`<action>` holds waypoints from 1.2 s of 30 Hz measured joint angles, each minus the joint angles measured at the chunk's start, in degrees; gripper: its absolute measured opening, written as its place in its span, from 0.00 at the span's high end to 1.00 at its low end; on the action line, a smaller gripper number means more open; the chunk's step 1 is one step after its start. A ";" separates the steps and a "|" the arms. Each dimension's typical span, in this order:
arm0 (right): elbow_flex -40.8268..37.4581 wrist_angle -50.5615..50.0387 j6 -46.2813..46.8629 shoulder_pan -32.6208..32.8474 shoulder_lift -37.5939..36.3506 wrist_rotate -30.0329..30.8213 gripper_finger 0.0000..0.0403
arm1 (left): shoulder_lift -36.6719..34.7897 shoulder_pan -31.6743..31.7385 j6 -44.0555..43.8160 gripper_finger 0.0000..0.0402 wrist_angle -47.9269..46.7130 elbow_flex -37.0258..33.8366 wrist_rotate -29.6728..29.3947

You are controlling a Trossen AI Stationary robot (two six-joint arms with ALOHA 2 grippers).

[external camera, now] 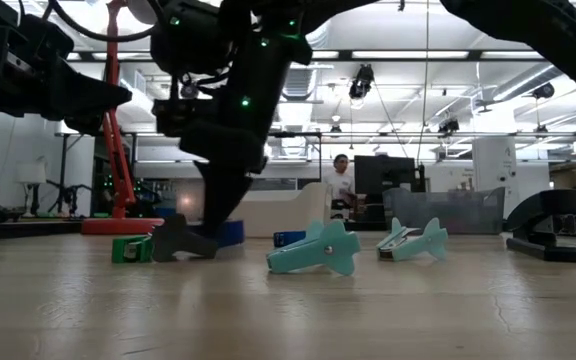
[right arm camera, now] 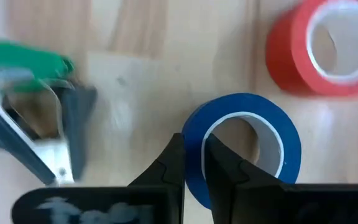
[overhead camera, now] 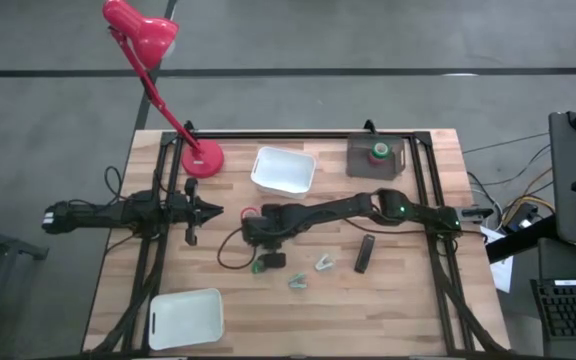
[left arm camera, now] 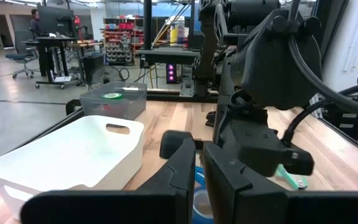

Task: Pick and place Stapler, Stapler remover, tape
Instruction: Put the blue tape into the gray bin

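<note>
My right gripper (right arm camera: pixel 194 167) reaches down from the right over the table's middle (overhead camera: pixel 256 238) and is shut on the blue tape ring (right arm camera: pixel 244 140). The red tape ring (right arm camera: pixel 328 50) lies flat just beyond it. A green-handled staple remover (right arm camera: pixel 33 112) lies beside the gripper. Two teal staple removers (overhead camera: pixel 298 282) (overhead camera: pixel 323 263) and the dark stapler (overhead camera: pixel 365 253) rest on the table to the right. A green tape ring (overhead camera: pixel 379 151) sits in a grey box. My left gripper (overhead camera: pixel 214 210) waits shut, left of centre. My right gripper pinches the blue tape ring's wall (right arm camera: pixel 194 132) on the side nearest the gripper. One finger (right arm camera: pixel 225 168) is inside the ring and the other outside. The fingers come from above, pointing down. The ring lies flat on the table.
A white bin (overhead camera: pixel 283 170) stands behind the right gripper, and another (overhead camera: pixel 186 318) sits at the near left. The red desk lamp's base (overhead camera: pixel 203 158) is at the far left. The grey box (overhead camera: pixel 373 160) stands at the far right. A black cable (overhead camera: pixel 230 250) loops near the gripper.
</note>
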 joint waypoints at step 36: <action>-0.19 -21.14 9.87 3.24 -5.63 6.27 0.93 | -0.02 0.00 0.00 0.91 0.04 0.00 0.02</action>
